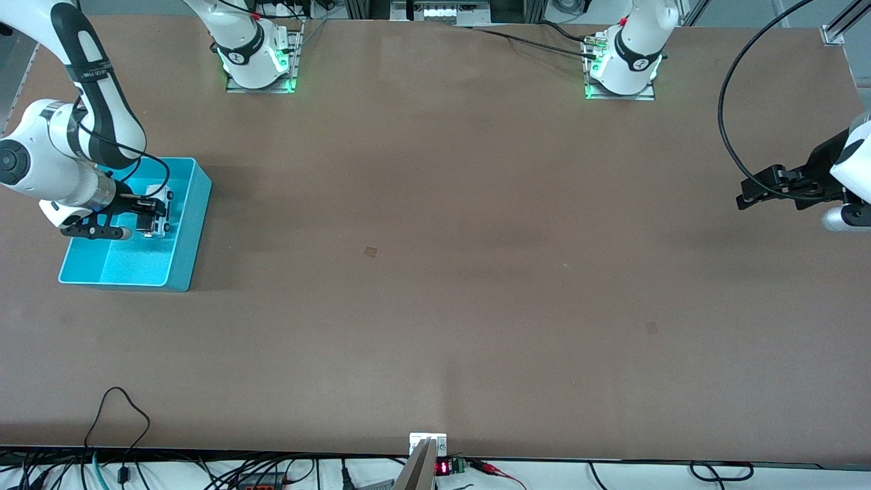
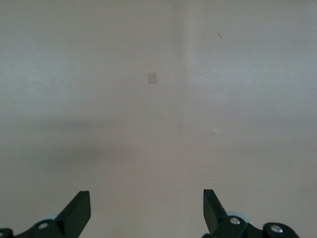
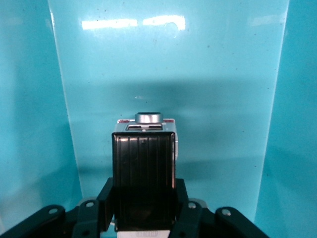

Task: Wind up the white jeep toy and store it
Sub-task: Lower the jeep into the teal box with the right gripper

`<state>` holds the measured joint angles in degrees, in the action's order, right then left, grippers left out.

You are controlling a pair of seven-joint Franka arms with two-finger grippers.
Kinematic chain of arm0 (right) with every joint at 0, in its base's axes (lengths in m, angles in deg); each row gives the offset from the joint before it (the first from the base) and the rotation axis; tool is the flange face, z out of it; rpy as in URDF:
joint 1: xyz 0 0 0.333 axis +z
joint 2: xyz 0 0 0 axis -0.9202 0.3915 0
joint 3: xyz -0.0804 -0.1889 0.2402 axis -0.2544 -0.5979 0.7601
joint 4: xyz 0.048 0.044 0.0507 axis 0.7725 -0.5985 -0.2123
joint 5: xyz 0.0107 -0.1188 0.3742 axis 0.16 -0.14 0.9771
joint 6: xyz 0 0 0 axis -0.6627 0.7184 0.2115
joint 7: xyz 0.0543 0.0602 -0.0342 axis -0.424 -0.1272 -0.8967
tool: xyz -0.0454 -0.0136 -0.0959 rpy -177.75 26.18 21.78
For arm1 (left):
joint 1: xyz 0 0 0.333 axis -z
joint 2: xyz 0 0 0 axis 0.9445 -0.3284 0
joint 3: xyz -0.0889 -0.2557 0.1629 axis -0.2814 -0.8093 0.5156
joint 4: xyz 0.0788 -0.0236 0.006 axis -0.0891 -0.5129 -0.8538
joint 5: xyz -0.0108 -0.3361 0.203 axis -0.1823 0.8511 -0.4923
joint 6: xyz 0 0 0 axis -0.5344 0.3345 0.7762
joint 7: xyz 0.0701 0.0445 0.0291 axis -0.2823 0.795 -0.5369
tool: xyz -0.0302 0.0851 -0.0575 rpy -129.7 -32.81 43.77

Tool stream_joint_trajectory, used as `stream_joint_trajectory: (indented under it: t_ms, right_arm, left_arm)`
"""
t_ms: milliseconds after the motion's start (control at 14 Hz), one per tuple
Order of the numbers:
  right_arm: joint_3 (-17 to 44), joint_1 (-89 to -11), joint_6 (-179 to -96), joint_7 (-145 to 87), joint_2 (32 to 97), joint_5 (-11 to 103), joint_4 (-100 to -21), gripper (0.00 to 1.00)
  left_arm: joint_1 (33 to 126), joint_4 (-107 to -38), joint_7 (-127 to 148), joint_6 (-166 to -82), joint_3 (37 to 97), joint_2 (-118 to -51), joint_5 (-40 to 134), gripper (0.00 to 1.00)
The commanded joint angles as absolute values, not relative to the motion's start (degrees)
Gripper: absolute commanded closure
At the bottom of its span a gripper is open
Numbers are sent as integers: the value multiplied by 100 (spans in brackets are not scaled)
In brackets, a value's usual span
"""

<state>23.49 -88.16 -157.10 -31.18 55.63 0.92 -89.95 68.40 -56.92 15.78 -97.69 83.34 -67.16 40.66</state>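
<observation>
We had the right gripper (image 1: 151, 219) clamped on the white jeep toy (image 3: 144, 171), held over the teal bin (image 1: 190, 224), apparently to drop it in for storing. The left gripper (image 2: 147, 210) waited wide and empty over bare table (image 1: 435, 272) at its own end.

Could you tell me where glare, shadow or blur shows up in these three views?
Right wrist view: bright ceiling-light reflections streak the teal bin, and a soft shadow falls around the white jeep toy in the right gripper. Left wrist view: washed out, pale table. Front view: even light, green glow at both bases.
</observation>
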Motion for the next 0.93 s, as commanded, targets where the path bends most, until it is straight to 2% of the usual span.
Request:
stream_joint_trajectory:
  t_ms: [0, 644, 859]
  right_arm:
    - [2407, -8928, -15776, -3127, 5661, 1, -8905, 99]
    - [2407, -8937, -15899, -3136, 5802, 1, -8905, 96]
    - [2399, -8937, -15908, -3127, 5828, 1, -8905, 87]
  left_arm:
    - [6793, -5742, 1655, -9714, 8323, -6626, 4181, 0]
    - [6740, -5751, 1655, -9714, 8332, -6643, 4190, 0]
    - [6723, -5759, 1655, -9732, 8332, -6661, 4190, 0]
